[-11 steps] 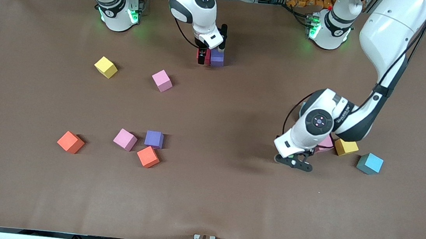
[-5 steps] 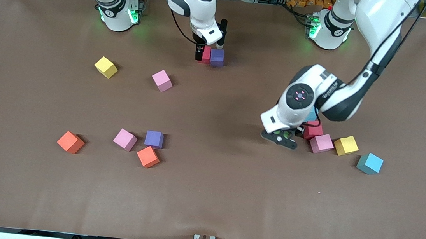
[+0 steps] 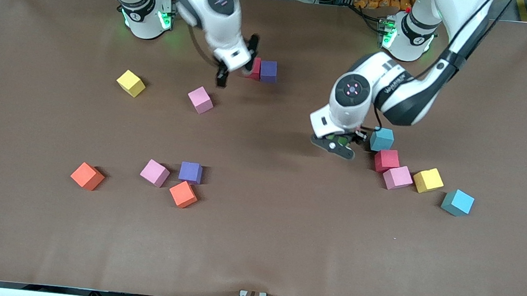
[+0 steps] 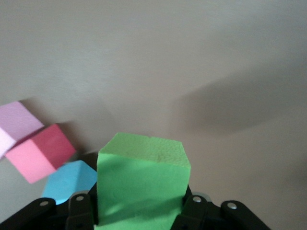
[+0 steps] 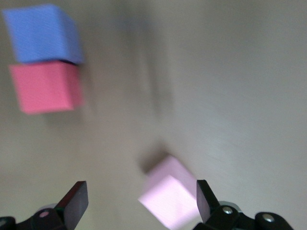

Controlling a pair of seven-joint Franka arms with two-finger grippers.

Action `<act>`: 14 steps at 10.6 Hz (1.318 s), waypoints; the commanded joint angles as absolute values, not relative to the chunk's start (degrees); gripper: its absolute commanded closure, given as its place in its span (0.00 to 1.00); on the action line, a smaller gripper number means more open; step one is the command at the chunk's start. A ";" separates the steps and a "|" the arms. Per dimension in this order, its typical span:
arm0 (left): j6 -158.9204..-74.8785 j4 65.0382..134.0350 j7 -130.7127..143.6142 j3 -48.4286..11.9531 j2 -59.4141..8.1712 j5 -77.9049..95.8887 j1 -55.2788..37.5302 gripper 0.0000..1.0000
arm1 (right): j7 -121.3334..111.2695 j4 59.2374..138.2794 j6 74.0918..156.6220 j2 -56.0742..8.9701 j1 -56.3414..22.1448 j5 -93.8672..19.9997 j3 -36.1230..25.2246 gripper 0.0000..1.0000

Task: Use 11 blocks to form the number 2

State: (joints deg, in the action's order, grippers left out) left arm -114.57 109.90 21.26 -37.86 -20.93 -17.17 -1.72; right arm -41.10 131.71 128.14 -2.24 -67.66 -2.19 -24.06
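Observation:
My left gripper [image 4: 138, 211] is shut on a green block [image 4: 141, 184]. It hangs over the table [image 3: 254, 244] beside a light blue block [image 3: 382, 139]. My right gripper [image 3: 237, 68] is open and empty in the air. It is between a red block [image 3: 254, 68] that touches a purple block [image 3: 268, 70], and a lone pink block [image 3: 200, 99]. In the right wrist view that pink block [image 5: 172, 194] lies below the right gripper [image 5: 139, 201], close to one finger. No number 2 is in view.
Toward the left arm's end lie a red block [image 3: 386, 160], pink block [image 3: 397, 177], yellow block [image 3: 428, 180] and light blue block [image 3: 457, 202]. Toward the right arm's end lie a yellow block [image 3: 130, 82], orange block [image 3: 87, 175], pink block [image 3: 155, 172], purple block [image 3: 190, 172] and orange block [image 3: 183, 194].
My left gripper carried the green block away from the front camera, past the red and pink blocks. My right gripper came off the red and purple pair and swung toward the lone pink block.

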 commanded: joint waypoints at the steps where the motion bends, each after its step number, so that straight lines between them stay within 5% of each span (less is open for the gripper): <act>1: -114.00 111.62 21.80 -42.87 -18.11 -16.00 -1.32 0.43 | -43.69 126.50 126.74 -5.69 -64.89 -1.58 -29.08 0.00; 5: -116.61 114.68 21.71 -48.94 -17.58 -15.91 -1.23 0.43 | -43.51 116.99 127.43 -12.92 -50.83 -2.45 -29.00 0.00; 9: -137.96 130.76 21.71 -52.12 -17.75 -15.73 -1.32 0.41 | -44.64 108.04 122.00 -21.86 -40.54 -14.59 -28.92 0.00; 14: -138.17 132.71 19.77 -53.70 -19.25 -16.79 -6.04 0.42 | -51.85 105.74 131.03 -29.17 -39.29 -15.03 -27.43 0.00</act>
State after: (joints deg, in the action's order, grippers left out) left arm -137.64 132.00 20.50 -53.36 -19.81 -16.85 -3.56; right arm -49.44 108.35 129.76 -26.61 -40.07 -13.67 -28.62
